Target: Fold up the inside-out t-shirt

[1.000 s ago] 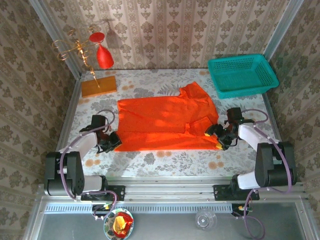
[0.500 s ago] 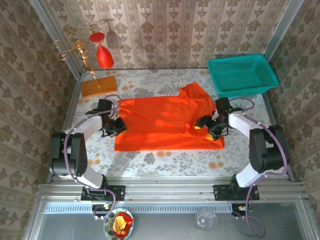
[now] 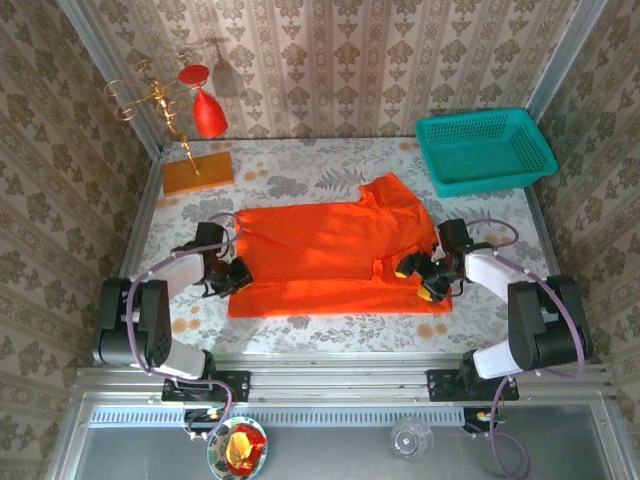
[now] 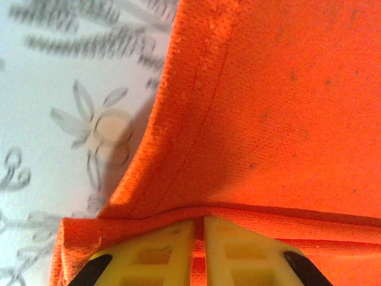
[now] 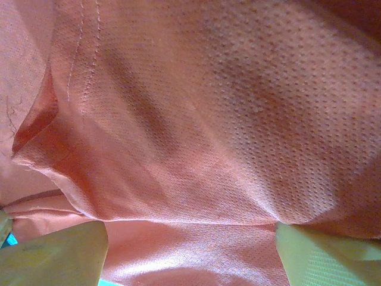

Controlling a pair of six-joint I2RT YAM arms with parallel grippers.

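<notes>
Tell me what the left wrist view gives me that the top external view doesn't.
Left wrist adds: the left gripper pinched shut on the t-shirt edge, with its hem stitching close up. Top external adds: the whole t-shirt laid out, the right gripper at its right edge, the teal basket and wooden block behind. Both share: orange cloth on the floral table.

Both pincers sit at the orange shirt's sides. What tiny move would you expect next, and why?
Probably the right pincer closes. Its jaws stand wide apart with t-shirt cloth between them, while the left pincer is pinched shut on the opposite edge.
</notes>
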